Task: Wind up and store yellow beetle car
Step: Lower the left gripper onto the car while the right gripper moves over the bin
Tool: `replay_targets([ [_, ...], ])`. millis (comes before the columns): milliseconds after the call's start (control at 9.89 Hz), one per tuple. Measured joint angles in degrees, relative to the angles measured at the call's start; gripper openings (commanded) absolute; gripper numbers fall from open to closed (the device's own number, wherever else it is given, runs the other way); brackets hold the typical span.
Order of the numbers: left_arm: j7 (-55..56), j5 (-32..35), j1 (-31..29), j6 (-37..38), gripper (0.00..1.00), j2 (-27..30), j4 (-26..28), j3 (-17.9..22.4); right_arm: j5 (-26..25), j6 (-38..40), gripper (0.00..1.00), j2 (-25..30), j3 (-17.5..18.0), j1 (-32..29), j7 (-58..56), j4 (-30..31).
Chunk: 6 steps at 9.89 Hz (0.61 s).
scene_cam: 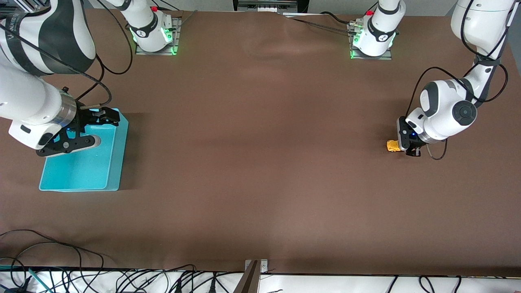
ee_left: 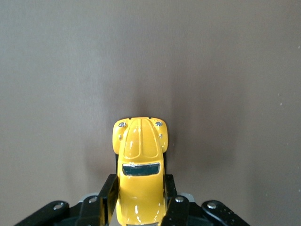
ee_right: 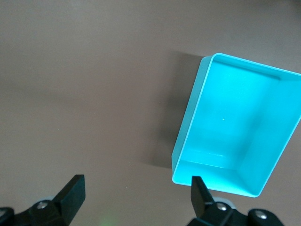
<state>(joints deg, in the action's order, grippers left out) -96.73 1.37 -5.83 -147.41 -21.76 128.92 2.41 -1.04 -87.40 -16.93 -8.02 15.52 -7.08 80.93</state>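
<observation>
Left gripper (scene_cam: 409,148) clamped on the car (scene_cam: 392,145) low on the table (scene_cam: 260,162) at 3 o'clock, so winding seems under way and storing remains; right gripper (scene_cam: 91,128), fingers apart, waits over the empty bin (scene_cam: 110,175) at 9 o'clock.

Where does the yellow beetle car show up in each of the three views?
Front view: yellow beetle car at the left arm's end of the table, clamped in the left gripper.
Left wrist view: car fills the lower middle, bonnet pointing away, between the shut fingers.
Right wrist view: not in it; only the turquoise bin.
Shared landmark: the brown table.
</observation>
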Motion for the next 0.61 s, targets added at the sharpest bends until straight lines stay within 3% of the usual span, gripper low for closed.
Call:
replay_targets([
  [607, -8.5, 0.0, -1.9, -0.3, 0.00, -0.5, -0.4, 5.8, 0.0, 0.0, 1.00, 0.0, 0.0, -0.1, 0.0, 0.0],
])
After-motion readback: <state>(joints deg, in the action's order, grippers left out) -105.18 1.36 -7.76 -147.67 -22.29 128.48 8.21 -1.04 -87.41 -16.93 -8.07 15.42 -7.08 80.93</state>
